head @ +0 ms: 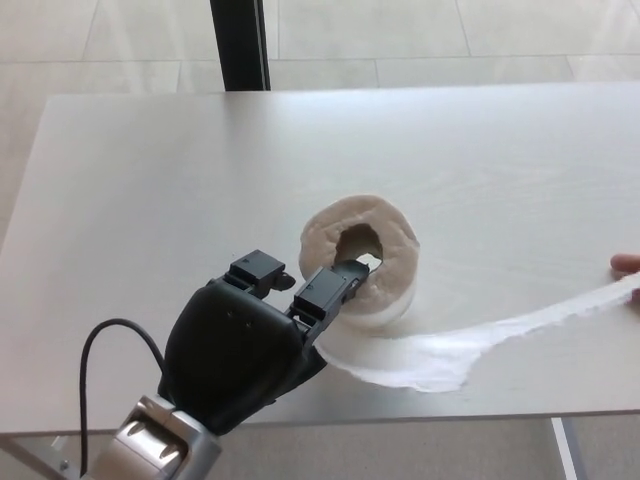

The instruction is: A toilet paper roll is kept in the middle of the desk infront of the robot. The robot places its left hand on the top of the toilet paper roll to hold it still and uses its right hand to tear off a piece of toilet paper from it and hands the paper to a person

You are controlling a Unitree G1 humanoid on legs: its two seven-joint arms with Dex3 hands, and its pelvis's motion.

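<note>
The white toilet paper roll [362, 258] stands on end in the middle of the pale desk [150, 180], its brown core facing up. My left hand [245, 345] comes in from the bottom left. It is open, and one outstretched finger [335, 285] rests on the roll's near top edge while the other finger [257, 270] stays off it. A loose strip of paper [470, 345] runs from the roll's base along the desk to the right picture edge. My right hand is out of the picture.
A person's fingertip [626, 263] shows at the right edge, just above the end of the strip. A dark post [240, 45] stands behind the desk's far edge. The desk's near edge runs close under my left hand.
</note>
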